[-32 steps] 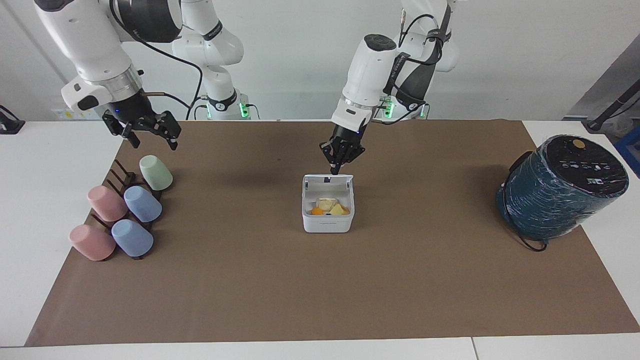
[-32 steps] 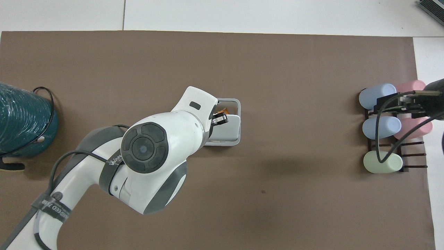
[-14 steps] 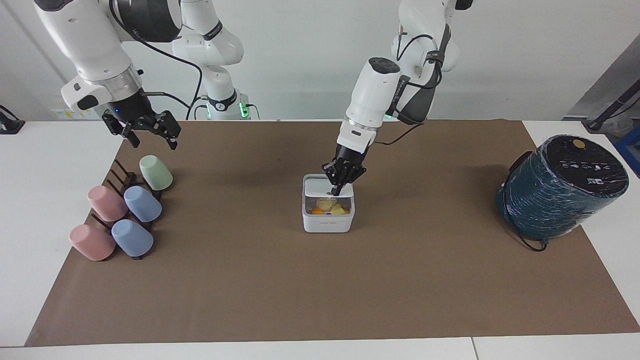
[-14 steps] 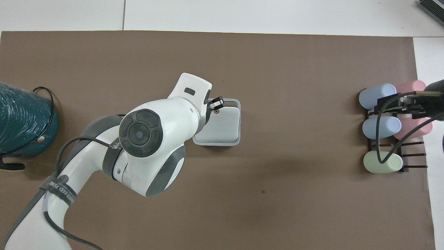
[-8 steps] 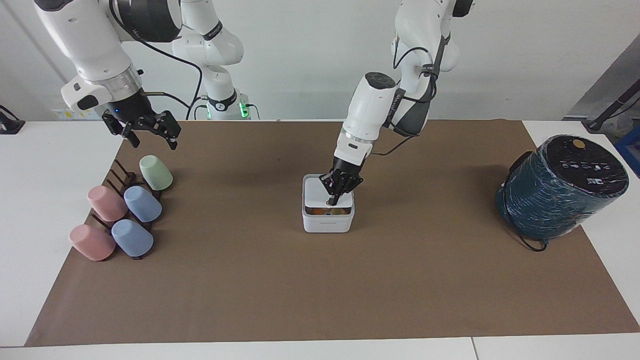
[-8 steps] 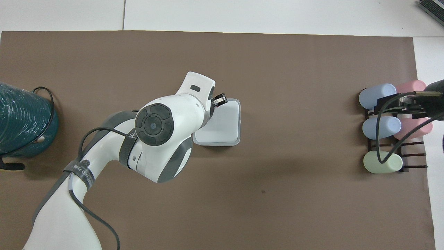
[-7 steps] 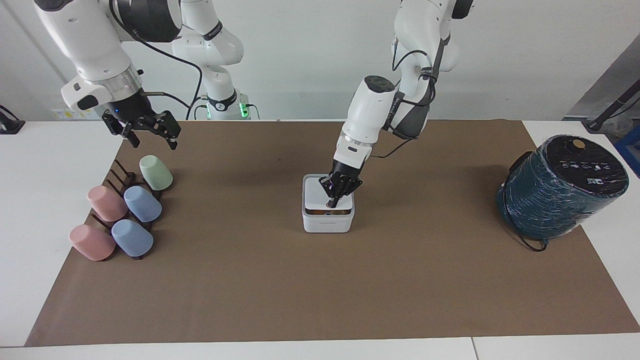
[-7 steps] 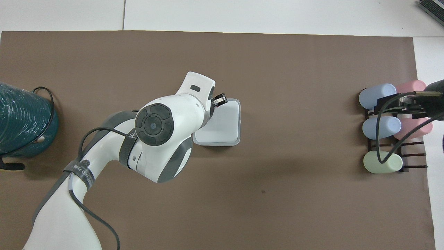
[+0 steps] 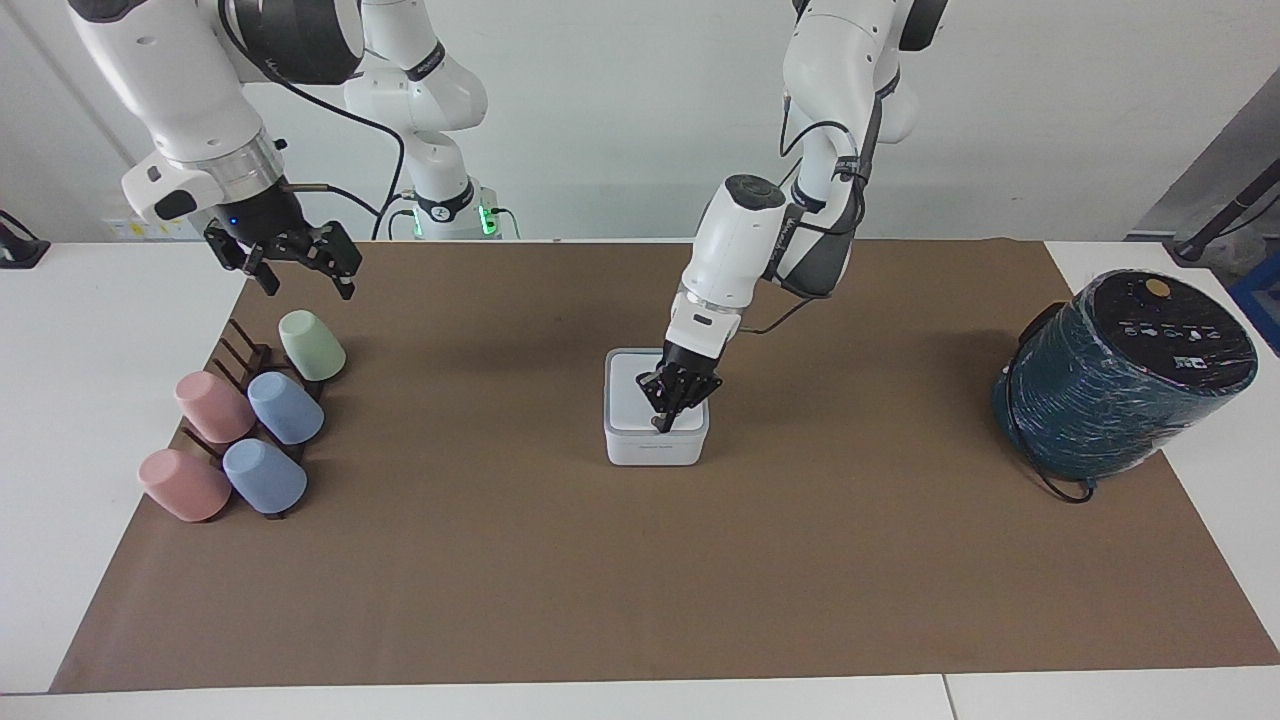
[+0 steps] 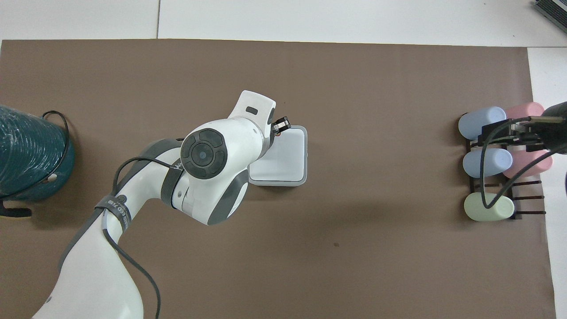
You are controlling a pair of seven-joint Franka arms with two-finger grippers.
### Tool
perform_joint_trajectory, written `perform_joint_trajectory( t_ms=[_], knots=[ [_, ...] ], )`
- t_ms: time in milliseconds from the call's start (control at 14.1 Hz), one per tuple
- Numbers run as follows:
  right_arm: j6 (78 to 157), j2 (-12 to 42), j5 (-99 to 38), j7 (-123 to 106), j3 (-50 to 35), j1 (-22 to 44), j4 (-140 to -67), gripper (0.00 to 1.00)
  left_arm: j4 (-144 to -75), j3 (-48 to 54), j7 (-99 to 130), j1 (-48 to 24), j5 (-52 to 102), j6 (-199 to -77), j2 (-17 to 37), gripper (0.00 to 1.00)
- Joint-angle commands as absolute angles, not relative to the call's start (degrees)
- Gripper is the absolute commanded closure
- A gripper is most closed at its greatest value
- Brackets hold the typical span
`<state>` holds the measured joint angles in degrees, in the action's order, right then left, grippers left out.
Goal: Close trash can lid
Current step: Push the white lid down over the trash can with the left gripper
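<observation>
— So, where does the small white cube-shaped plastic trash can sit?

— Mid-table on the brown paper mat, well apart from the rack of pastel cups at the right arm's end and from the dark teal wrapped cylinder at the left arm's end.

— And its flat square white lid?

— Down flat on the can; nothing of the inside shows in either view.

— What is the left gripper doing?

— It points down onto the lid near the edge farthest from the robots, its fingertips pinched together and touching the panel. They hold nothing.

— The right gripper?

— That arm waits, its gripper up in the air over the mat's edge by the cup rack. The fingers stand apart, with nothing between them.

— Which cup lies closest to it?

— A blue cup, tipped on its side on the dark rack.
</observation>
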<state>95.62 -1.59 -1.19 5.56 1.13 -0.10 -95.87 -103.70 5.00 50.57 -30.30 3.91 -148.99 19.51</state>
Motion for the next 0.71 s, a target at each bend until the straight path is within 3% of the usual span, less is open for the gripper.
perform_joint_trajectory(
  t_ms=[0,284,639],
  knots=[
    [96.5,-2.64,-2.11,5.27,0.88,-0.7,-97.12,0.0,-102.74,4.83,50.89,-30.15,3.43,-150.73,22.06,1.0],
    [96.59,-2.64,-2.11,5.27,0.88,-0.7,-97.12,0.0,-102.48,4.57,50.8,-30.23,3.43,-149.86,22.32,1.0],
    [96.5,-2.64,-2.11,5.27,0.88,-0.7,-97.12,0.0,-97.48,4.39,50.71,-30.23,3.43,-141.88,22.06,1.0]
  ],
)
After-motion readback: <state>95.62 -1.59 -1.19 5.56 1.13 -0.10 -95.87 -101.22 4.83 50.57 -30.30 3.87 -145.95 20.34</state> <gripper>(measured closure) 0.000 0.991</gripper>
